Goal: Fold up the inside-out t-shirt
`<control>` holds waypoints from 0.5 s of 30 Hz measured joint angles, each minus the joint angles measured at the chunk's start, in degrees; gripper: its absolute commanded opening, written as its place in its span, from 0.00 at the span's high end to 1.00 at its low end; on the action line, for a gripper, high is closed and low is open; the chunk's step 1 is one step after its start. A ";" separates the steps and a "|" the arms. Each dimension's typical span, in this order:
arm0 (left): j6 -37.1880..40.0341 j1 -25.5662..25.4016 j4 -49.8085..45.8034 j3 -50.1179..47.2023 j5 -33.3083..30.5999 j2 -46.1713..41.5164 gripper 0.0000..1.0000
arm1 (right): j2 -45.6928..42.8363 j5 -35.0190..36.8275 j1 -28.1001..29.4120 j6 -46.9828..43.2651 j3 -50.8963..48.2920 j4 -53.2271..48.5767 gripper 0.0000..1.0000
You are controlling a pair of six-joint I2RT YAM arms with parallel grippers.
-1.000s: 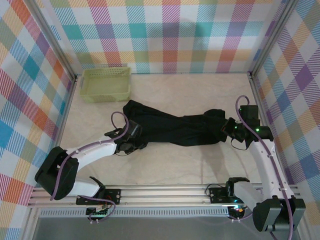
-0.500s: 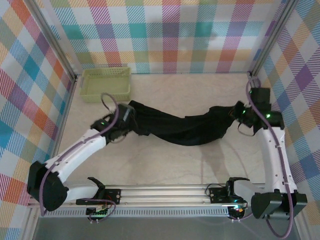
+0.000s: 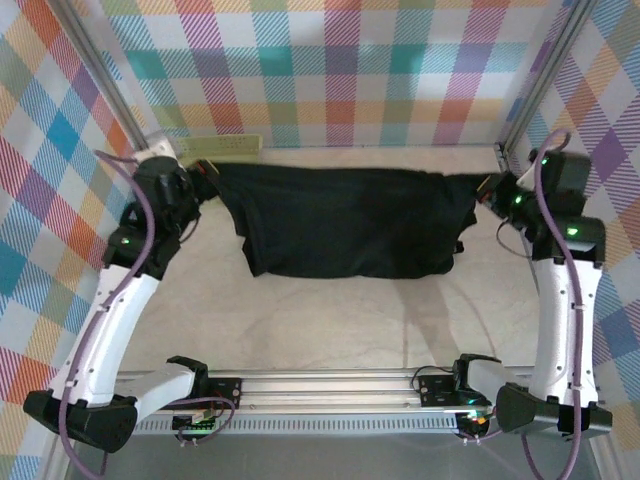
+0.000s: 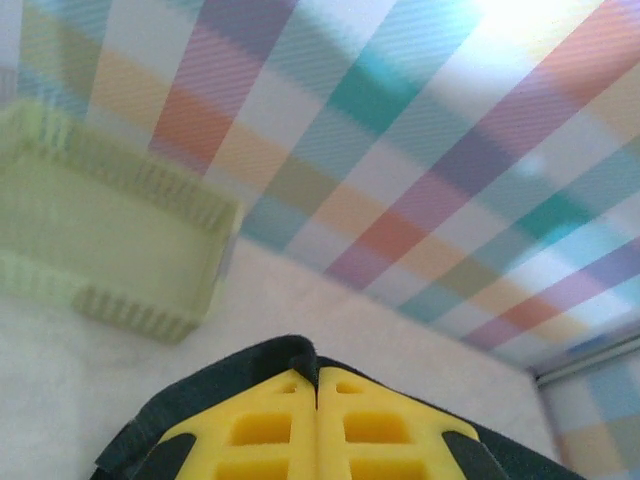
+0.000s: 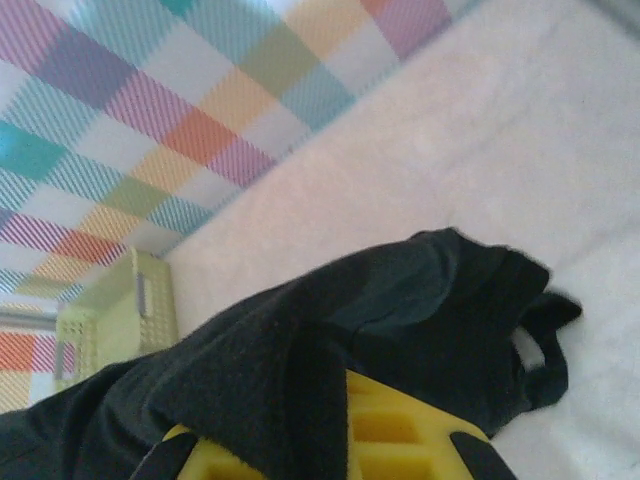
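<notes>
As you look down from above, the shirt (image 3: 350, 225) hangs stretched as a wide black sheet between your two claws, over the far half of the worktop (image 3: 330, 330). Your left claw (image 3: 207, 176) grips the left end of its top edge. Your right claw (image 3: 488, 192) grips the right end. Both are raised, and the edge runs nearly straight between them. The lower hem droops on the near side, and you cannot tell whether it touches the worktop.

From your left wrist, the yellow fingers (image 4: 260, 430) are pressed flat together, with a rim of black cloth pinched around their tips. The basket (image 4: 100, 250) lies beyond them to the left, against the plaid wall (image 4: 420, 150).

From your right wrist, the shirt drapes over that claw's fingers (image 5: 390, 430) and hides their gap, so the claw is clamped tight on the cloth. A bunched fold and a small loop of fabric trail off to the right above the pale worktop.

Seen from above, the basket sits in the far-left corner, partly hidden behind your left arm, just beyond the shirt's top edge.
</notes>
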 measured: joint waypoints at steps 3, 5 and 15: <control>-0.46 0.81 -0.26 -12.13 1.66 1.14 1.00 | -0.90 -2.75 0.00 -0.09 -12.39 1.64 1.00; -0.70 1.18 -0.74 -18.60 2.40 2.51 1.00 | -0.90 -4.39 0.02 -0.07 -20.72 3.30 0.98; -1.53 5.11 1.55 -27.28 2.47 7.21 1.00 | 2.14 -9.73 1.90 0.20 -39.15 11.04 0.67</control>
